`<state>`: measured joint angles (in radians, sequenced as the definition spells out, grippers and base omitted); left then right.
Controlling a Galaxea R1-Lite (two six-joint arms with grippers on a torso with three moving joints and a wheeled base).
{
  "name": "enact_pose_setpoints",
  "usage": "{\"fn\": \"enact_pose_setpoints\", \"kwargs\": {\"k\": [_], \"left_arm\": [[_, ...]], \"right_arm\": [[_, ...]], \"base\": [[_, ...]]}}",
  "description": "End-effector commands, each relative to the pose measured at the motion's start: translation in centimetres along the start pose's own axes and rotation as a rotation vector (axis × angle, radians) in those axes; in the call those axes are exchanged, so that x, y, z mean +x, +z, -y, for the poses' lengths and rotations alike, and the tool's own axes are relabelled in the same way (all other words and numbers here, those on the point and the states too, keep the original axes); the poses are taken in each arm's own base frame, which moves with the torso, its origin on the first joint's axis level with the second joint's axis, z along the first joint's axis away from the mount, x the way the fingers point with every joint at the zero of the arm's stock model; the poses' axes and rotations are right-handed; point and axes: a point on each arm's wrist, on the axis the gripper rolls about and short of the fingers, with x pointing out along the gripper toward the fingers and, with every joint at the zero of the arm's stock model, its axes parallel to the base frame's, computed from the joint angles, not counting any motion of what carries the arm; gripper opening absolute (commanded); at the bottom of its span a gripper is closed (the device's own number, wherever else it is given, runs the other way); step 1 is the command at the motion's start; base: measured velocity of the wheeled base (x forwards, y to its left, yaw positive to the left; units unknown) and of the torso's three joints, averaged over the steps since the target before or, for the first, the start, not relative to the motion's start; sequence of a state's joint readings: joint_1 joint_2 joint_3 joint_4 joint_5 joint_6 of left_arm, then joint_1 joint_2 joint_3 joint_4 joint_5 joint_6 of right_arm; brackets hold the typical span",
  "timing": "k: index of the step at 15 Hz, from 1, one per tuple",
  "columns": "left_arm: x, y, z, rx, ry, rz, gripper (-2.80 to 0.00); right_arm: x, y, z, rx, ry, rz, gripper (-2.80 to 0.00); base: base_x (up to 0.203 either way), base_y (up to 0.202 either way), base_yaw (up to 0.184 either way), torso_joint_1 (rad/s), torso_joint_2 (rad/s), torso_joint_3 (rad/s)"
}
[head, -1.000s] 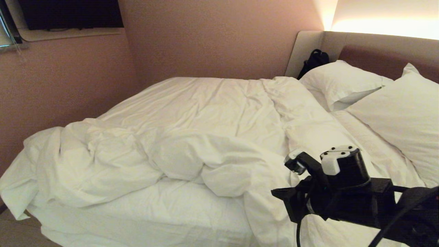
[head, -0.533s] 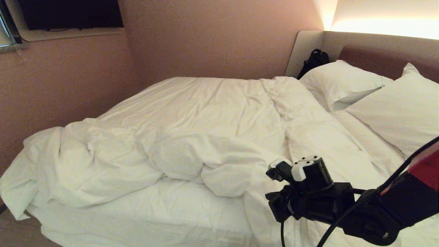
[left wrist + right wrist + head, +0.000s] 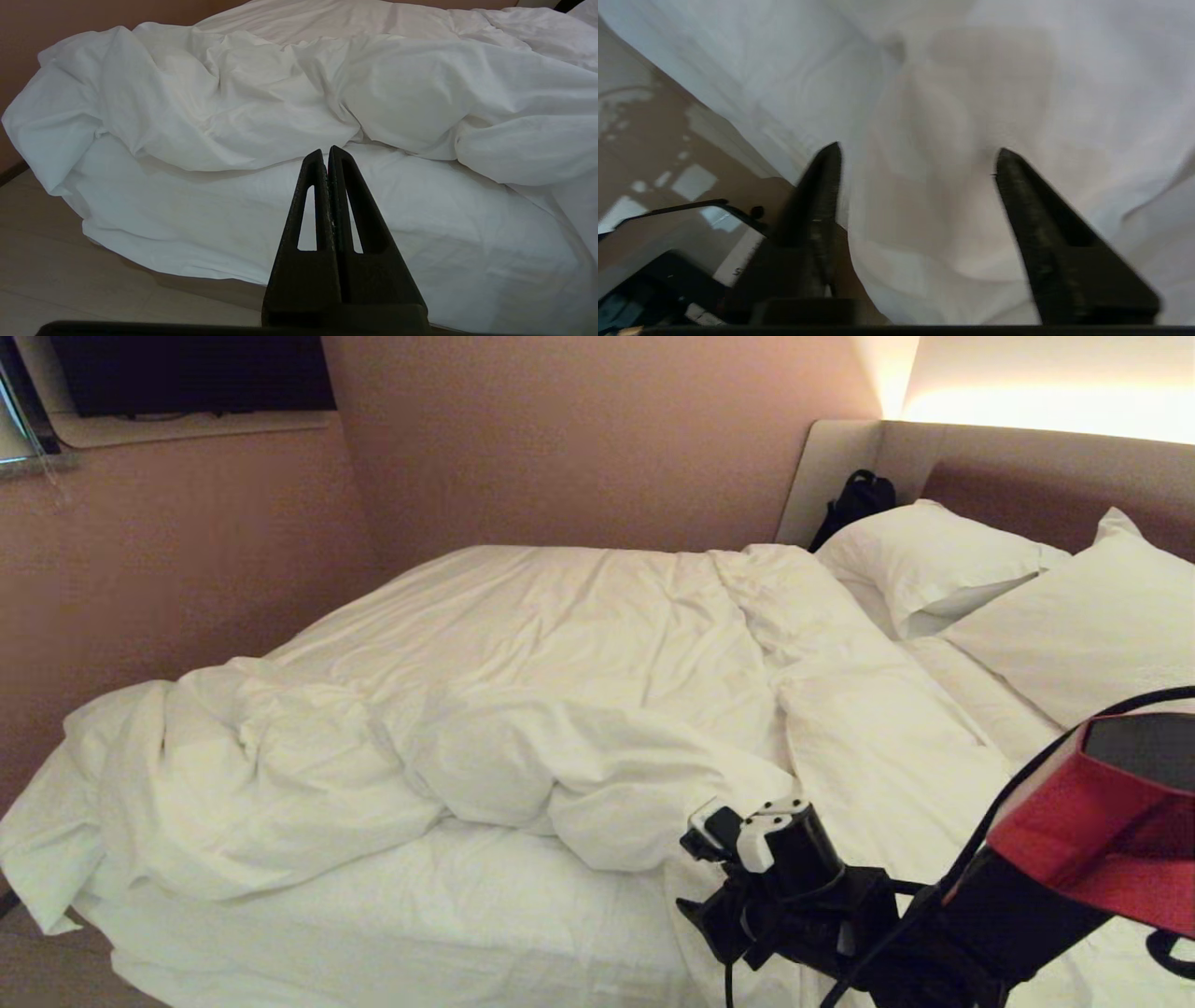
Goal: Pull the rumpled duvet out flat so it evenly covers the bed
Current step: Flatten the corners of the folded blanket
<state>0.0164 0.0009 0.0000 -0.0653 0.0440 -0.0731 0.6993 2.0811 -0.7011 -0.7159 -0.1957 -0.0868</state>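
Pink walls point(image 3: 579, 439) stand behind the bed point(image 3: 373, 933), and a dark screen point(image 3: 187, 373) hangs up at 11 o'clock in the head view. A padded headboard point(image 3: 1027, 467) runs along at 1 o'clock with a warm light above it. Two pillows point(image 3: 934, 560) lean there, and a black bag point(image 3: 854, 504) sits in the corner beside the far one. The duvet point(image 3: 523, 709) lies in the middle of the bed. Its far part is fairly flat, but the near part is bunched up in a puffy heap that runs from 9 o'clock toward the middle. One end of the heap hangs off the bed's corner at 8 o'clock. Below the heap the sheet point(image 3: 448, 905) is bare. At 5 o'clock a strip of duvet drapes over the near edge of the bed. The right arm point(image 3: 1074, 840) reaches in from 4 o'clock, and its wrist sits over that strip. In the right wrist view the right gripper point(image 3: 920, 163) is wide open, with white cloth between and under its two fingers point(image 3: 1036, 205) and nothing pinched. A bit of brown floor point(image 3: 654, 140) shows at the side. In the left wrist view the left gripper point(image 3: 326, 154) is closed tight and empty, held up higher than the bed top, pointing at the side of the bed from a little way off.
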Motion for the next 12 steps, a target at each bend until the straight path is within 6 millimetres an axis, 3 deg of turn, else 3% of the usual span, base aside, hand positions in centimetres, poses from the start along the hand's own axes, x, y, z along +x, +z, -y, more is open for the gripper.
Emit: {"fn": "enact_pose_setpoints", "kwargs": {"k": [1,12], "left_arm": [[0.0,0.0,0.0,0.000,0.001,0.000,-2.80],[0.0,0.0,0.0,0.000,0.001,0.000,-2.80]], "right_arm": [[1.2,-0.7,-0.8,-0.014,-0.030,-0.006,0.00],[7.0,-4.9,-2.1,-0.065,-0.176,0.016,0.00]], "base": [[0.000,0.000,0.000,0.000,0.00,0.000],[0.000,0.000,0.000,0.000,0.00,0.000]]}}
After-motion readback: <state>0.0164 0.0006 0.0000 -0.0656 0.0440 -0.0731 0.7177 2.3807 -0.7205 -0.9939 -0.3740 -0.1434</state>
